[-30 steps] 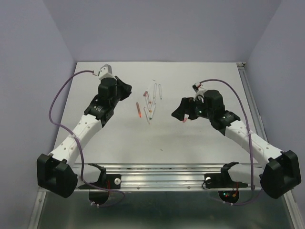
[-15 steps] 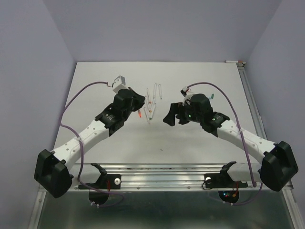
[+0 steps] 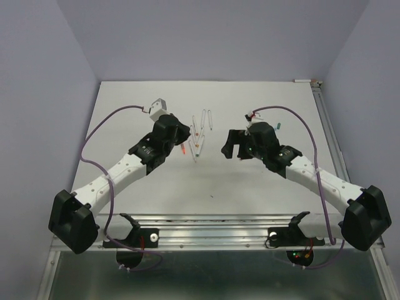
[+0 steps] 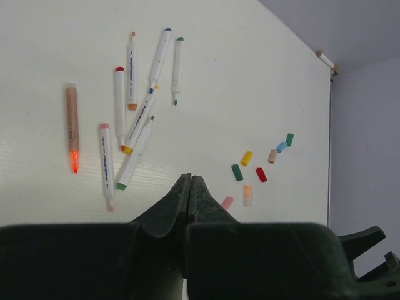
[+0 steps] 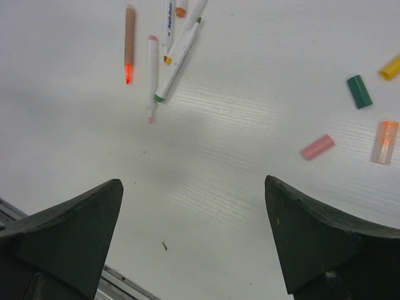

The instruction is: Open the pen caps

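Several white pens (image 4: 134,119) and one orange-brown pen (image 4: 72,122) lie uncapped on the white table; they also show in the top view (image 3: 197,134). The loose pen caps lie to their right: green (image 4: 237,172), red (image 4: 261,174), yellow (image 4: 247,157), orange (image 4: 247,195), pink (image 4: 227,202). My left gripper (image 4: 189,179) is shut and empty, above the table between the pens and the caps, in the top view (image 3: 184,133) just left of the pens. My right gripper (image 5: 194,197) is open and empty over bare table, with the pink cap (image 5: 317,147) and the orange cap (image 5: 383,142) beyond its right finger.
A further pen or pencil (image 4: 325,60) lies at the table's far right corner, by the metal rail (image 3: 325,119). Purple walls enclose the table on three sides. The right arm (image 3: 300,165) hides most caps in the top view.
The left arm swung right to the pens and has stopped there. The right gripper moved left towards the pens, then drew back a little to the right.
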Robot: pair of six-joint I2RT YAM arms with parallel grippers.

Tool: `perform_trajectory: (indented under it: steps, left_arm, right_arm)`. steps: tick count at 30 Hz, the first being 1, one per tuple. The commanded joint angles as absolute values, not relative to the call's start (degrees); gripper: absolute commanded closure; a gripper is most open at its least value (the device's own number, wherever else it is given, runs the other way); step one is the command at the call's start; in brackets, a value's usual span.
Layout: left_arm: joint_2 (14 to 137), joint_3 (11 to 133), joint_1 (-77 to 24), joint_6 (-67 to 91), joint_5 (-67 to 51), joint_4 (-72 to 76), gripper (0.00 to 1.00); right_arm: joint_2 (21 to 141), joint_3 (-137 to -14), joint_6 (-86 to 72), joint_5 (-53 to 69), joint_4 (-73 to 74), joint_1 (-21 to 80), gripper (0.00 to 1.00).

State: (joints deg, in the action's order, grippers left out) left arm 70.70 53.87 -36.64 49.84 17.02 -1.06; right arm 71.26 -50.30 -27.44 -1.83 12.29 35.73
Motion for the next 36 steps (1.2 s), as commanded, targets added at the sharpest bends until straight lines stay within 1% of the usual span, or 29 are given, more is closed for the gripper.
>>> perform_trajectory:
  steps: [1,2,3,4,5,6,7,8,9,10,11,13,14,15,16,17,18,20,21,23,24,25,26,27,28,29,30,33,36]
  left_arm:
    - [70.8,57.0,-36.7,48.3,18.9,-1.8,0.98]
    - [71.2,57.7,-36.7,48.3,19.5,-2.8,0.89]
    - [71.5,58.3,-36.7,47.5,19.9,-3.3,0.62]
    - [72.1,58.7,-36.7,47.1,20.1,-3.9,0.46]
    - [72.4,59.8,-36.6,46.8,21.0,-4.9,0.32]
    - [72.8,60.3,-36.5,46.3,21.4,-5.2,0.22]
    - [73.4,60.6,-36.0,45.8,22.0,-5.4,0.05]
    - [73.9,60.9,-35.6,45.4,22.2,-5.3,0.02]
    - [74.5,62.1,-34.9,44.7,21.5,-5.1,0.01]
    - [75.2,63.0,-34.1,43.8,20.7,-5.2,0.01]
    - [76.8,64.8,-32.0,42.2,18.1,-5.4,0.01]
    - [78.3,66.2,-30.1,40.9,15.9,-5.5,0.01]
    - [80.0,67.2,-27.9,39.9,14.7,-5.3,0.01]
    - [80.6,67.8,-26.8,39.5,14.0,-4.9,0.01]
    - [81.4,68.3,-25.7,38.7,13.4,-4.6,0.01]
    - [82.9,69.0,-24.8,38.0,11.8,-3.5,0.01]
    - [84.3,69.4,-23.1,36.9,10.9,-3.1,0.01]
    - [85.7,70.9,-21.9,35.2,9.2,-1.6,0.01]
    - [86.5,71.4,-20.9,33.8,9.3,-1.3,0.01]
    - [89.1,73.4,-20.3,32.4,9.7,-1.1,0.01]
    - [89.8,74.0,-20.0,32.0,9.5,-1.1,0.01]
    - [90.8,74.6,-19.6,31.6,9.1,-1.0,0.01]
    - [92.1,75.7,-18.7,31.1,8.3,-1.0,0.01]
    - [92.5,75.9,-18.4,30.9,7.8,-0.8,0.01]
    - [93.0,76.1,-18.1,30.5,7.5,-0.4,0.01]
    - [93.8,76.2,-17.8,29.7,7.3,-0.4,0.01]
    - [94.1,76.6,-17.5,29.4,7.2,-0.4,0.01]
    - [96.1,77.8,-16.8,28.7,6.8,-0.3,0.01]
    - [97.9,79.0,-16.0,28.7,5.3,-0.3,0.01]
  right_arm:
    - [69.7,-54.4,-30.0,-9.7,13.3,35.8,0.00]
    - [69.9,-54.9,-30.8,-13.6,13.7,35.7,0.00]
    - [70.5,-55.2,-32.2,-15.1,14.4,35.2,0.00]
    - [71.2,-55.6,-32.8,-16.4,14.6,34.5,0.00]
    - [71.7,-56.2,-33.5,-17.6,14.9,33.5,0.00]
    - [72.3,-56.7,-35.1,-17.5,14.9,30.5,0.00]
    - [74.7,-57.5,-36.5,-16.1,14.7,28.1,0.00]
    - [76.0,-58.4,-39.1,-16.1,14.7,25.5,0.00]
    - [77.8,-60.8,-41.8,-12.8,13.5,20.6,0.00]
    - [79.5,-62.3,-42.1,-10.3,13.4,18.3,0.00]
    - [83.5,-66.7,-42.6,-8.7,14.8,16.5,0.00]
    - [87.3,-71.1,-41.7,-9.9,15.1,12.3,0.00]
    - [91.9,-75.9,-41.3,-12.6,16.2,10.1,0.00]
    - [94.0,-75.9,-40.7,-13.4,17.1,10.1,0.00]
    - [96.7,-82.2,-40.0,-14.1,17.9,7.9,0.00]
    - [101.7,-85.1,-39.6,-17.2,18.6,6.9,0.00]
    - [104.8,-91.7,-38.9,-18.9,19.2,5.0,0.00]
    - [110.7,-99.6,-36.6,-22.2,19.6,3.3,0.00]
    - [117.8,-108.0,-33.3,-23.5,20.8,1.9,0.00]
    - [125.1,-118.0,-27.5,-28.2,21.8,1.0,0.00]
    - [132.0,-122.3,-25.7,-29.8,22.1,0.3,0.00]
    - [136.2,-128.0,-24.5,-31.2,22.6,0.3,0.00]
    - [139.5,-136.7,-22.9,-31.6,22.4,-1.2,0.00]
    - [142.3,-140.1,-19.4,-31.4,19.7,-1.9,0.00]
    - [146.5,-141.8,-17.8,-31.2,17.2,-3.2,0.00]
    - [147.6,-142.3,-16.2,-31.0,13.7,-3.7,0.00]
    - [148.3,-140.3,-12.8,-29.7,5.2,-4.6,0.00]
    - [150.8,-138.2,-9.4,-27.8,-8.0,-6.2,0.00]
    - [157.4,-146.5,-9.7,-26.2,-9.6,-8.0,0.00]
